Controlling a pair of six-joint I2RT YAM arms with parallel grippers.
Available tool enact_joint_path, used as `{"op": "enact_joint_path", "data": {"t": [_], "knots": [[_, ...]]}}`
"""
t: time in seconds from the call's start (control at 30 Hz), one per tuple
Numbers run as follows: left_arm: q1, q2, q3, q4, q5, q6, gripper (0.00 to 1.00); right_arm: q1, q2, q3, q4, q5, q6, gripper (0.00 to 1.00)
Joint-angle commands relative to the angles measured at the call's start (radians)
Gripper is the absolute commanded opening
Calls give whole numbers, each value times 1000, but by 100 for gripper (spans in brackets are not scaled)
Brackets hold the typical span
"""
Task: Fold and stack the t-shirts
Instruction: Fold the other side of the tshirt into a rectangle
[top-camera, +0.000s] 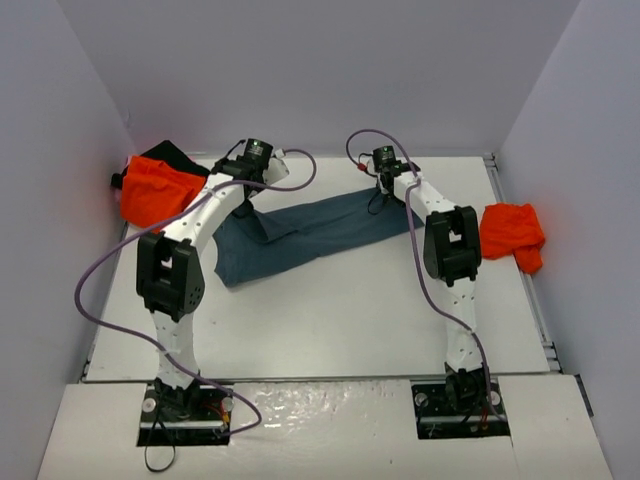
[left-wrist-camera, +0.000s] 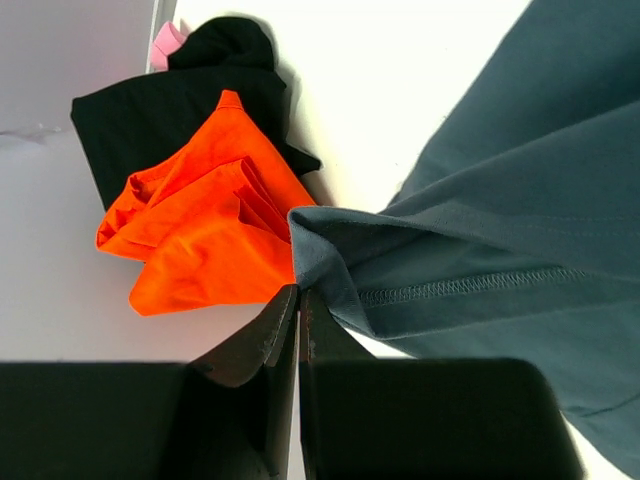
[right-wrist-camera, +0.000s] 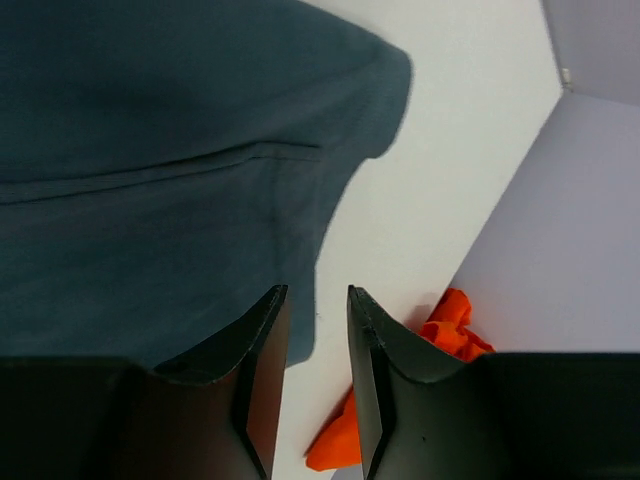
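Observation:
The slate-blue t-shirt (top-camera: 310, 235) lies stretched across the table's far middle between my two grippers. My left gripper (top-camera: 247, 200) (left-wrist-camera: 298, 295) is shut on the shirt's left corner, and the cloth (left-wrist-camera: 500, 230) fans out from the tips in taut folds. My right gripper (top-camera: 382, 200) (right-wrist-camera: 317, 292) hovers over the shirt's right edge (right-wrist-camera: 150, 180). Its jaws stand a narrow gap apart, with bare table and the cloth's edge showing between them. One orange t-shirt (top-camera: 155, 190) (left-wrist-camera: 205, 235) lies crumpled on a black t-shirt (top-camera: 170, 155) (left-wrist-camera: 180, 115) at the far left. Another orange t-shirt (top-camera: 512, 232) (right-wrist-camera: 450, 320) lies bunched at the right edge.
White walls close in the table (top-camera: 330, 330) on the left, back and right. A small pink item (left-wrist-camera: 168, 42) sits in the far left corner behind the black shirt. Purple cables loop from both arms.

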Motion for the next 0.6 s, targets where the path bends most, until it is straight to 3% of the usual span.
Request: {"op": "enact_joint_path", "data": {"t": [0.0,0.33,0.57], "knots": [[34,0,75,12,-5,-23,0,8,2,-8,-27,-26,29,27],[98,168,166,-51,12,-46,0,8,-5,-20,-32,-30,29,27],[104,200,115,-59,30,-72,0,2,-1,-22,-32,-25,41,38]]}}
